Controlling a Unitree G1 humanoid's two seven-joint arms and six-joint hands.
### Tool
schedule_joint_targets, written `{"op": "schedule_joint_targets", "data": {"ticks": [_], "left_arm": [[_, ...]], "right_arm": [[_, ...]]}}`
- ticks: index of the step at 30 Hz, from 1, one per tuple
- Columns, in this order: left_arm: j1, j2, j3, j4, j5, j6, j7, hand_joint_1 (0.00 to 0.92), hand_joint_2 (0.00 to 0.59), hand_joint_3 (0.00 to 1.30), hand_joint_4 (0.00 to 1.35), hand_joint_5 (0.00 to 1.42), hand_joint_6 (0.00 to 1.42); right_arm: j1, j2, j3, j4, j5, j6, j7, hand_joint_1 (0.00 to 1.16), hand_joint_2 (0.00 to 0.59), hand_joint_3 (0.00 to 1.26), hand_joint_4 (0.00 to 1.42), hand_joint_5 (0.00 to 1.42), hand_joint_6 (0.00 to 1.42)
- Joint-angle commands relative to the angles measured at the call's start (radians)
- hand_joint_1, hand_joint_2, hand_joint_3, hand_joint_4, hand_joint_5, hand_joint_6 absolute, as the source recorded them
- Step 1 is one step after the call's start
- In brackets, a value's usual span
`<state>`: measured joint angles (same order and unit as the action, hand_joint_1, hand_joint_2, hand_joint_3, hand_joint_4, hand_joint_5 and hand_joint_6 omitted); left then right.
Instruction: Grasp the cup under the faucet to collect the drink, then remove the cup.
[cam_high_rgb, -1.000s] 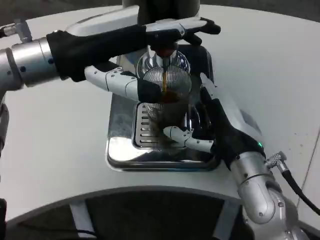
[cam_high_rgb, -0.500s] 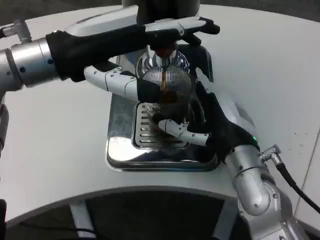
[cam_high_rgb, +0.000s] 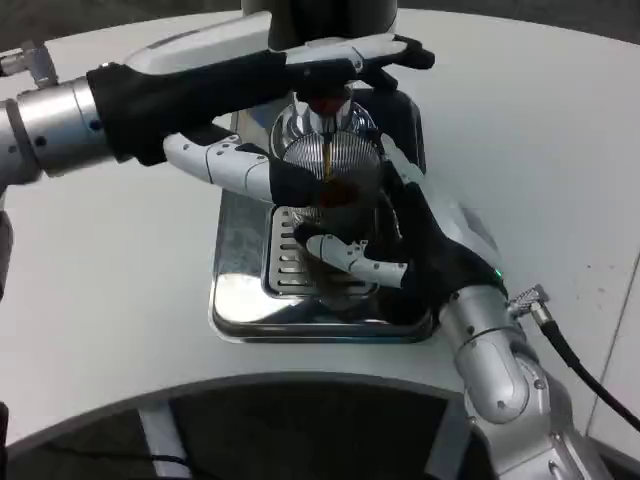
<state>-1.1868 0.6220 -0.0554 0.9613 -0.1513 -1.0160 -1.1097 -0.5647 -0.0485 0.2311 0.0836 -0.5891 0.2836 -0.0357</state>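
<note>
One glass cup (cam_high_rgb: 335, 215) stands on the drip tray (cam_high_rgb: 250, 290) under the faucet (cam_high_rgb: 328, 100), a dark stream running into it. Your right hand (cam_high_rgb: 400, 250) is open around it from the right, not yet gripping; your left hand (cam_high_rgb: 270, 90) presses the tap lever above, on the white desk (cam_high_rgb: 120, 260).

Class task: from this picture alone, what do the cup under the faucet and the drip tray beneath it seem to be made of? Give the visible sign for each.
Cup: looks like clear glass or clear plastic, since the dark drink and its stream show through the wall.
Drip tray: apparently polished metal, likely steel, with mirror-like reflections and a slotted grate.
</note>
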Motion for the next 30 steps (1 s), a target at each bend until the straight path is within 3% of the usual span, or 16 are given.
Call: {"op": "schedule_joint_targets", "data": {"ticks": [1,22,30], "left_arm": [[0.046,0.028,-0.009,0.002,0.024,0.014,-0.024,0.0,0.058,0.08,0.01,0.12,0.0],[0.067,0.028,0.006,-0.021,0.001,0.057,-0.026,0.0,0.062,0.08,0.01,0.13,0.01],[0.069,0.005,0.067,-0.033,-0.113,0.227,-0.069,0.0,0.064,0.09,0.05,0.18,0.06]], "right_arm": [[-0.012,0.006,0.004,0.017,0.017,-0.002,-0.016,0.52,0.187,0.0,0.0,0.0,0.0],[-0.03,0.02,0.01,0.016,0.032,0.001,-0.041,0.51,0.187,0.0,0.0,0.0,0.0],[-0.035,0.026,0.014,0.025,0.034,0.001,-0.045,0.52,0.191,0.0,0.0,0.0,0.0]]}}
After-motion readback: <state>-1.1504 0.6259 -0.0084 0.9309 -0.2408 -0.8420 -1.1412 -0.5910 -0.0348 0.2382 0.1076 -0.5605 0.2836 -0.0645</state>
